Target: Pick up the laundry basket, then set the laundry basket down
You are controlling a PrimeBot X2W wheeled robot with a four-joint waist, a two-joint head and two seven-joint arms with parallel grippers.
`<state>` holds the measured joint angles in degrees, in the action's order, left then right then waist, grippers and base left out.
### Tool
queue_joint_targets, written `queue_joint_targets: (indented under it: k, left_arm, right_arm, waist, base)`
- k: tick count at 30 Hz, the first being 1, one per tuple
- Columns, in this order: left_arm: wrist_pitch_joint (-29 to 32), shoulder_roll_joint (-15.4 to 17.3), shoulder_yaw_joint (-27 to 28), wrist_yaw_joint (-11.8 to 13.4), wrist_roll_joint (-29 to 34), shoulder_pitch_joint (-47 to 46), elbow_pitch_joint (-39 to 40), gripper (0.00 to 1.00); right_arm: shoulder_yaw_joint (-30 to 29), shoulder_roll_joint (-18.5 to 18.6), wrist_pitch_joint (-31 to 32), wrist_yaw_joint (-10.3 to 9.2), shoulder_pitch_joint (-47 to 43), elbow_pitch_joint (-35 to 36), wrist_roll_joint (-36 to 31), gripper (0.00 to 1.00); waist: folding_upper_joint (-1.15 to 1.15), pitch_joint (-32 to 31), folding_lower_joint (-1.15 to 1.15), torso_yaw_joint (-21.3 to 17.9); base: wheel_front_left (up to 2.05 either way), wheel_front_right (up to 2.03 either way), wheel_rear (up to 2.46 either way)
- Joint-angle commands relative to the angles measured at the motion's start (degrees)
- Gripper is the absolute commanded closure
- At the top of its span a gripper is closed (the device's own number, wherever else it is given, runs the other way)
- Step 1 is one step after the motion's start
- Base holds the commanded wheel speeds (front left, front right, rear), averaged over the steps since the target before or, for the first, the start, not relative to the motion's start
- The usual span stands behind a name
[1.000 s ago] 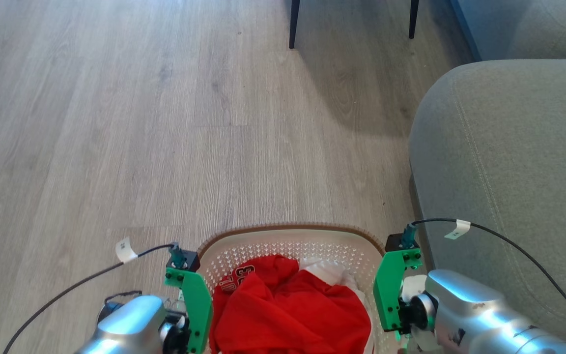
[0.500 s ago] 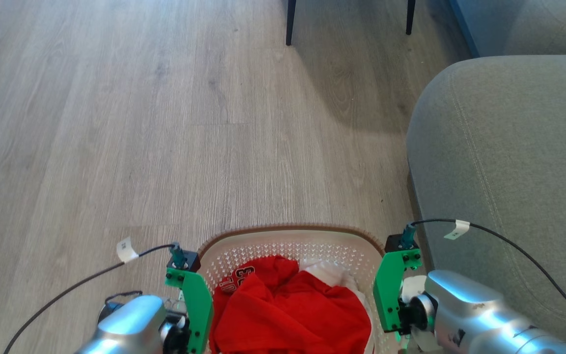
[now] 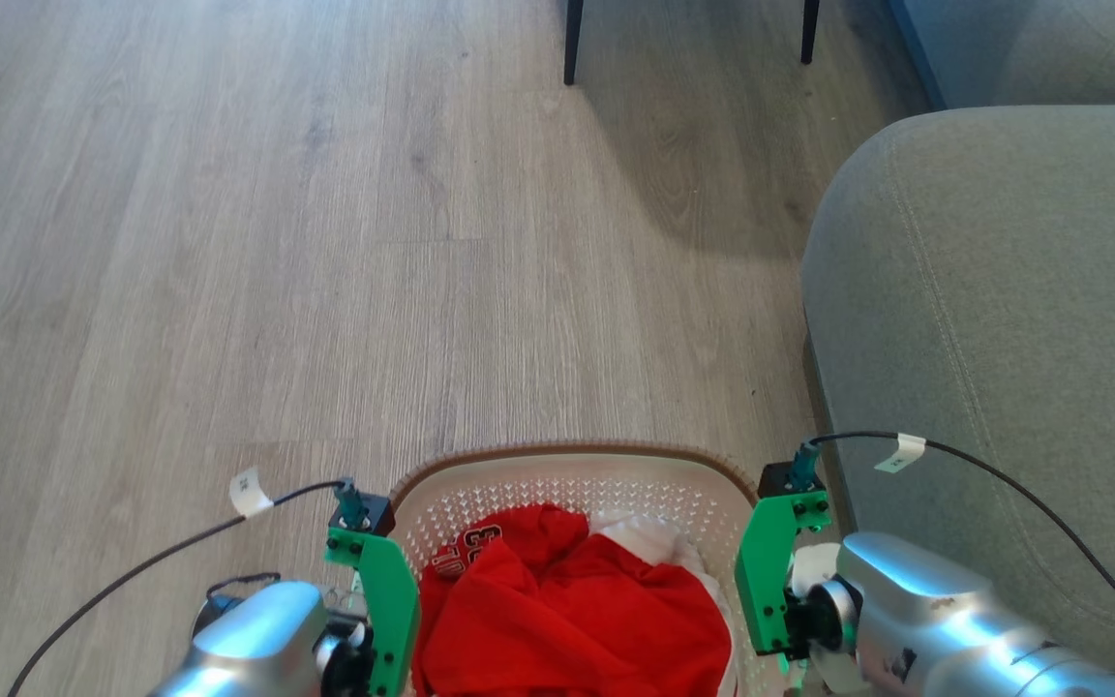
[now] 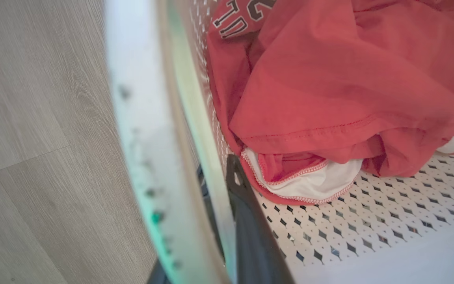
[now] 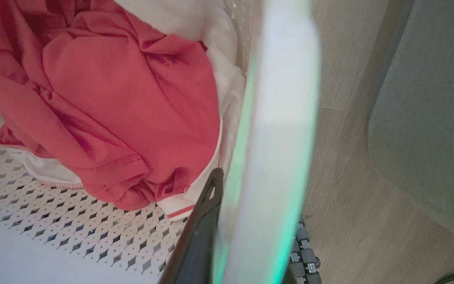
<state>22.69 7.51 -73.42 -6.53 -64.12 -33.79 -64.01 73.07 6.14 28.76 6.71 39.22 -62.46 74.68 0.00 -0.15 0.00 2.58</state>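
The laundry basket (image 3: 567,487), white and perforated with a brown woven-look rim, hangs between my two arms at the bottom of the head view. A red garment (image 3: 577,620) and some white cloth lie in it. In the left wrist view my left gripper (image 4: 217,177) is shut on the basket's left rim (image 4: 144,130), one dark finger (image 4: 246,228) inside the wall. In the right wrist view my right gripper (image 5: 250,185) is shut on the right rim (image 5: 278,118), its inner finger (image 5: 199,236) against the wall. The outer fingers are mostly hidden behind the rims.
A grey sofa (image 3: 1003,339) stands close on the right, beside my right arm. Two dark furniture legs (image 3: 572,44) stand at the far top. Wooden floor (image 3: 228,242) stretches ahead and to the left. Thin black cables loop off both wrists.
The head view has shifted slightly, so the floor, sofa and dark legs sit a little higher in the picture. The basket and both grippers keep the same hold and place.
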Motion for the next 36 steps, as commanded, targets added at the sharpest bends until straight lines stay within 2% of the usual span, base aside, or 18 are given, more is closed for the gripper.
queue_joint_targets:
  k: [1, 36]
  left_arm:
    - [0.02, -0.69, 0.1, -0.95, 0.09, -2.16, 1.99, 1.0]
    - [0.29, -0.99, 0.07, -0.96, -0.02, -2.2, 1.58, 1.0]
  right_arm:
    - [-0.04, -1.56, -0.32, 0.78, 2.03, 2.4, 0.05, 1.0]
    - [0.21, -1.42, -0.2, 0.78, 2.17, 2.26, 0.03, 1.0]
  waist:
    - [0.0, 0.04, 0.0, 0.02]
    - [0.0, 0.03, 0.0, -0.07]
  base:
    - [0.0, 0.0, 0.0]
    - [0.0, 0.0, 0.0]
